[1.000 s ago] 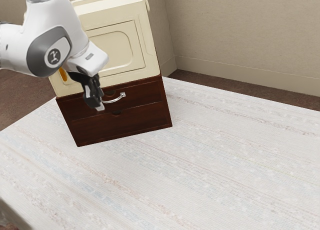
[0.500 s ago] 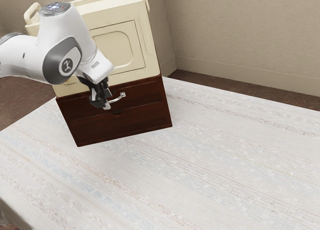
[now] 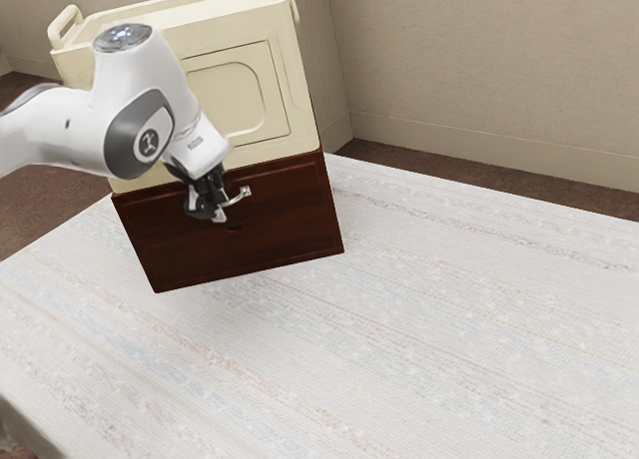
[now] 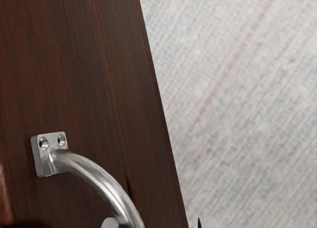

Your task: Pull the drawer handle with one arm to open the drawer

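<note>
Beside the curved silver handle (image 3: pixel 241 194) on the dark wooden drawer front (image 3: pixel 285 205), my gripper (image 3: pixel 219 216) is at the handle's end nearer the exterior view's left, covering that part. The wrist view has the fingertips of the gripper (image 4: pixel 159 223) wide apart at the lower edge. There the handle (image 4: pixel 99 181) curves from its screwed mount on the wood (image 4: pixel 54 79) to just by one fingertip, overlapping it in the picture; contact cannot be told. The other fingertip stands away from the handle. The drawer front looks flush with the cabinet.
A cream box (image 3: pixel 300 120) with raised side handles forms the upper part of the cabinet, close behind my hand. The cabinet stands on a table with a pale striped cloth (image 3: pixel 419 319). Beige walls (image 3: pixel 479 70) rise behind.
My arm and gripper have moved toward the exterior view's right and slightly down, over more of the handle. The cabinet and handle stay where they were.
</note>
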Controlling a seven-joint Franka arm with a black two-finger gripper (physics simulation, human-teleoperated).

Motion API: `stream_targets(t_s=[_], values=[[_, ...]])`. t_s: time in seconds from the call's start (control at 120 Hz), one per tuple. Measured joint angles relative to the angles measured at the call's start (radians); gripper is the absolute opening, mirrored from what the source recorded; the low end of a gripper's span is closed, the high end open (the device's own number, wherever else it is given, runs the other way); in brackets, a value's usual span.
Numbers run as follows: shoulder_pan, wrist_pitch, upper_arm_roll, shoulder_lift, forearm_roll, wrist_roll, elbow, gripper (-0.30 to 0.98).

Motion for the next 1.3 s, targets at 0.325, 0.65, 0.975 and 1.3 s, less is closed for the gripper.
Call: stream_targets(t_s=[0.325, 0.65, 0.975, 1.3], values=[[-0.069, 0.017, 0.046, -0.131, -0.006, 0.021, -0.151, -0.08], [-0.144, 0.084, 0.051, -0.313, 0.035, 0.001, -0.377, -0.10], [-0.203, 0.112, 0.044, -0.480, 0.098, -0.071, -0.545, -0.10], [-0.228, 0.128, 0.036, -0.506, 0.115, -0.136, -0.584, -0.10]])
